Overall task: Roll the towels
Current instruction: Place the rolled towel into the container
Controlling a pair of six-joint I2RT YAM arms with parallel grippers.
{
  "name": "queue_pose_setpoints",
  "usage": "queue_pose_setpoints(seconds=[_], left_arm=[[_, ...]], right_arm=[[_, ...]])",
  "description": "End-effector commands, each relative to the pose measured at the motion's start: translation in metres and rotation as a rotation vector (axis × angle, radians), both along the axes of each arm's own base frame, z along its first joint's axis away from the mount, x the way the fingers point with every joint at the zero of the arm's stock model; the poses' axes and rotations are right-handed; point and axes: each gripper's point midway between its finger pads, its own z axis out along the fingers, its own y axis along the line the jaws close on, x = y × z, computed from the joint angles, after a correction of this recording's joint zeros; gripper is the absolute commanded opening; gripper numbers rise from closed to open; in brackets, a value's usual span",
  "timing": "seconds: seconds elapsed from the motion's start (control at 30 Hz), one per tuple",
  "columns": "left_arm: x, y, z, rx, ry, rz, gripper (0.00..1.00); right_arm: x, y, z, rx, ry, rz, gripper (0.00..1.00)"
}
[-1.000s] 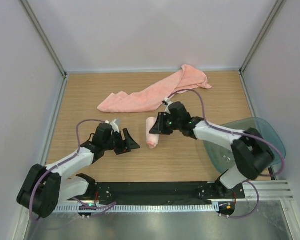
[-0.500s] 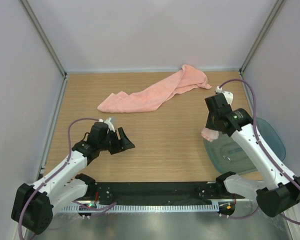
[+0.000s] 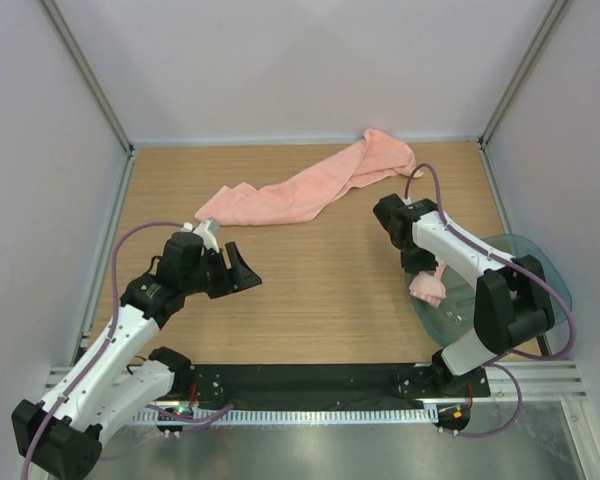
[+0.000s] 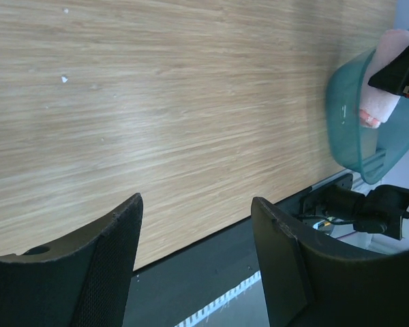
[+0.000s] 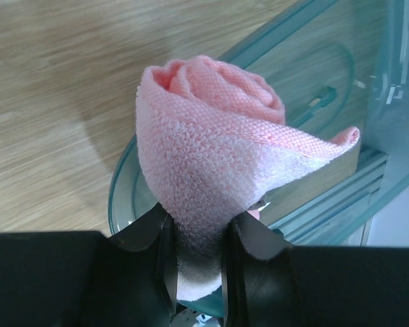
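From above, the left gripper hangs over the bare wooden table on the left side, its 2 black fingers spread wide with nothing between them. The long towel, salmon pink and unrolled, lies slantwise across the far part of the table, with 1 end bunched near the back right corner, held by neither gripper. The translucent teal tray sits at the table's near right side. The right gripper is at the tray's left rim, clamped on the rolled towel, a small pink roll hanging just over that rim. In the left wrist view, the left gripper shows both fingers standing far apart above plain wood grain, touching nothing. The tray appears at the upper right with the rolled towel above it, partly covered by the black tip of the right gripper. In the right wrist view, the right gripper has its 2 fingers drawn in narrow, pinching the lower end of the rolled towel. The roll stands out from the fingers with its spiral end facing the camera, and 1 loose corner with a paler, whitish patch sticks out to the right. Behind the roll lies the tray, with its rim curving under the towel and wood beyond to the left.
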Motion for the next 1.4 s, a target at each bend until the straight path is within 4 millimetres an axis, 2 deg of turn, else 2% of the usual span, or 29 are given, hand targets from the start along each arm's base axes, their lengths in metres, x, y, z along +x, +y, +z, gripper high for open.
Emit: queue_pose_setpoints(seconds=[0.0, 0.07, 0.1, 0.13, 0.17, 0.2, 0.27, 0.3, 0.33, 0.37, 0.43, 0.53, 0.6, 0.63, 0.73, 0.77, 0.8, 0.83, 0.9, 0.93, 1.0, 1.03, 1.07, 1.13, 1.27, 1.33, 1.37], left_arm=[[-0.008, 0.007, 0.000, 0.040, 0.011, -0.009, 0.66], [-0.007, 0.008, 0.000, 0.040, 0.005, -0.003, 0.66], [-0.007, 0.008, 0.000, 0.040, 0.003, -0.002, 0.66], [-0.006, 0.009, -0.002, 0.045, 0.003, 0.003, 0.66], [-0.006, 0.009, -0.002, 0.045, 0.000, 0.006, 0.66], [-0.005, 0.009, -0.001, 0.045, -0.003, 0.007, 0.66], [-0.004, 0.009, -0.002, 0.047, -0.006, 0.013, 0.66], [-0.003, 0.010, -0.003, 0.051, -0.004, 0.014, 0.66], [-0.002, 0.011, -0.002, 0.053, -0.007, 0.017, 0.66], [-0.002, 0.010, -0.002, 0.054, -0.008, 0.017, 0.66], [-0.003, 0.010, -0.002, 0.052, -0.011, 0.013, 0.66], [-0.003, 0.010, -0.001, 0.048, -0.015, 0.014, 0.66], [-0.003, 0.010, -0.001, 0.045, -0.020, 0.018, 0.66], [-0.003, 0.010, -0.001, 0.042, -0.022, 0.019, 0.66], [-0.003, 0.011, -0.003, 0.043, -0.019, 0.023, 0.66], [-0.002, 0.010, -0.003, 0.045, -0.019, 0.022, 0.66], [-0.002, 0.010, -0.003, 0.045, -0.019, 0.022, 0.66], [-0.003, 0.010, -0.003, 0.043, -0.017, 0.021, 0.66], [-0.003, 0.010, -0.002, 0.041, -0.020, 0.020, 0.66], [-0.003, 0.010, -0.002, 0.040, -0.020, 0.019, 0.66], [-0.003, 0.010, -0.001, 0.034, -0.022, 0.019, 0.66], [-0.004, 0.009, -0.001, 0.034, -0.022, 0.015, 0.66], [-0.004, 0.009, -0.001, 0.033, -0.023, 0.015, 0.66], [-0.004, 0.009, -0.001, 0.031, -0.025, 0.016, 0.66], [-0.004, 0.009, -0.002, 0.033, -0.024, 0.017, 0.65], [-0.004, 0.009, -0.002, 0.031, -0.023, 0.017, 0.65], [-0.004, 0.009, -0.002, 0.031, -0.023, 0.017, 0.65]], right_arm=[[0.005, 0.027, -0.028, 0.123, 0.038, 0.049, 0.01], [0.007, 0.049, -0.046, 0.248, 0.056, 0.079, 0.01], [0.010, 0.057, -0.049, 0.283, 0.054, 0.085, 0.01], [0.013, 0.065, -0.050, 0.322, 0.042, 0.091, 0.01], [0.025, 0.085, -0.048, 0.425, 0.003, 0.115, 0.01], [0.032, 0.097, -0.044, 0.480, -0.025, 0.127, 0.01], [0.048, 0.125, -0.030, 0.616, -0.086, 0.170, 0.01], [0.060, 0.148, -0.016, 0.736, -0.140, 0.211, 0.01], [0.067, 0.161, -0.005, 0.805, -0.180, 0.210, 0.01], [0.083, 0.175, 0.014, 0.878, -0.267, 0.247, 0.01], [0.094, 0.190, 0.035, 0.957, -0.325, 0.283, 0.01], [0.100, 0.198, 0.050, 0.975, -0.328, 0.346, 0.01], [0.095, 0.199, 0.049, 0.968, -0.296, 0.412, 0.01], [0.084, 0.201, 0.046, 0.994, -0.269, 0.438, 0.01], [0.074, 0.203, 0.051, 1.086, -0.307, 0.490, 0.01], [0.066, 0.202, 0.039, 1.127, -0.293, 0.492, 0.01], [0.063, 0.201, 0.037, 1.159, -0.295, 0.472, 0.01], [0.054, 0.192, 0.022, 1.175, -0.285, 0.438, 0.01], [0.059, 0.188, 0.020, 1.218, -0.334, 0.420, 0.01], [0.052, 0.184, 0.008, 1.215, -0.323, 0.398, 0.01], [0.054, 0.181, 0.005, 1.229, -0.357, 0.394, 0.01], [0.051, 0.176, -0.005, 1.241, -0.351, 0.361, 0.01], [0.057, 0.176, -0.004, 1.248, -0.383, 0.372, 0.01], [0.056, 0.176, -0.009, 1.280, -0.389, 0.366, 0.01], [0.062, 0.172, -0.025, 1.243, -0.377, 0.360, 0.01], [0.064, 0.161, -0.045, 1.166, -0.353, 0.311, 0.01], [0.060, 0.151, -0.061, 1.106, -0.321, 0.269, 0.01]])
